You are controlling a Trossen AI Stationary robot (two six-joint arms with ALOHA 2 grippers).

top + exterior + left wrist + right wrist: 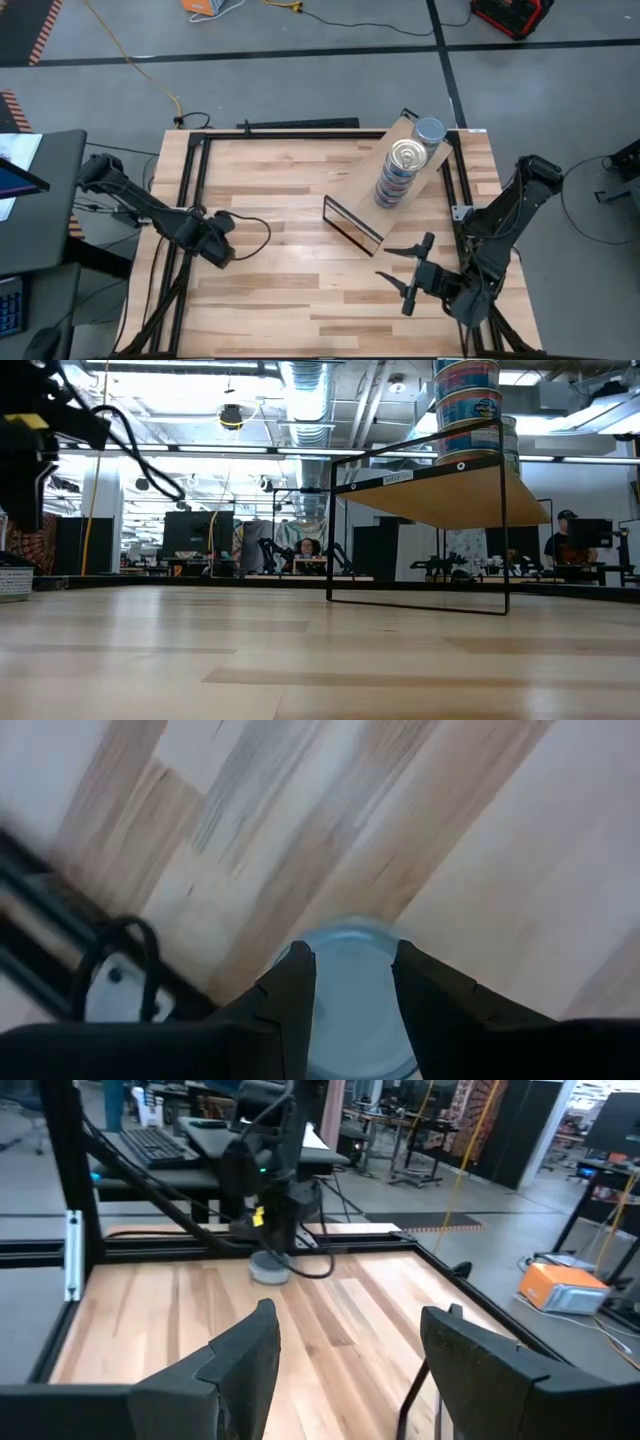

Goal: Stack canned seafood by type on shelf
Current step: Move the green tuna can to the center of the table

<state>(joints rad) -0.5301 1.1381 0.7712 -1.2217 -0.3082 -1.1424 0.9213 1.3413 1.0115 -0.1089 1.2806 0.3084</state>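
The shelf (pixel 372 193) stands on the wooden tabletop (pixel 290 290), set at an angle; it serves as the reference. Two stacks of tins rest on its board: a taller stack with a gold-lidded tin (pixel 408 155) on top, and just beyond it a stack topped by a blue-lidded tin (pixel 430 130).

The left gripper (pixel 222 250) is well apart from the shelf, low over the tabletop on the shelf's left. Its fingers (pixel 295 990) are set narrowly above a light blue tin (pixel 350 1010), which sits on the tabletop.

The right gripper (pixel 402 272) hangs near the shelf's near end, fingers spread wide, holding nothing.
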